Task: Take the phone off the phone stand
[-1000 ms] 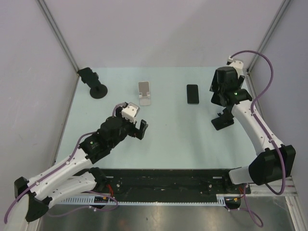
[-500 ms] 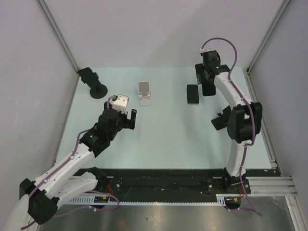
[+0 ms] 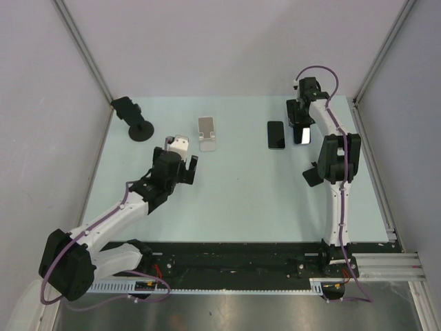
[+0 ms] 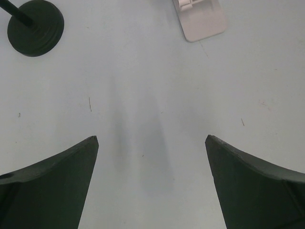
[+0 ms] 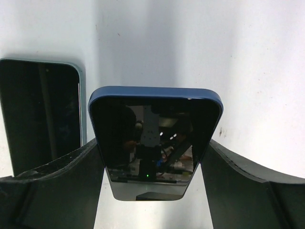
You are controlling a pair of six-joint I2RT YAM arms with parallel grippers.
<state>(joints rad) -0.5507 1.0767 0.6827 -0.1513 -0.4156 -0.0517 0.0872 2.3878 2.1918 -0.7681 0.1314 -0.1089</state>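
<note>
The white phone stand (image 3: 207, 132) stands at the back middle of the table with nothing on it; its base shows in the left wrist view (image 4: 200, 19). A black phone (image 3: 275, 134) lies flat on the table and shows at the left of the right wrist view (image 5: 40, 114). My right gripper (image 3: 301, 129) is just right of it, shut on a blue-cased phone (image 5: 155, 138) whose dark screen faces the camera. My left gripper (image 3: 187, 169) is open and empty above bare table (image 4: 151, 139), a little in front and left of the white stand.
A black stand with a round base (image 3: 138, 125) is at the back left and shows in the left wrist view (image 4: 35, 26). A black holder (image 3: 318, 172) lies at the right, beside the right arm. Grey walls close the table at the back and sides.
The right gripper moved a little to the left and came down beside the black phone, now with the blue-cased phone in its jaws. The left gripper moved down towards the white stand.
</note>
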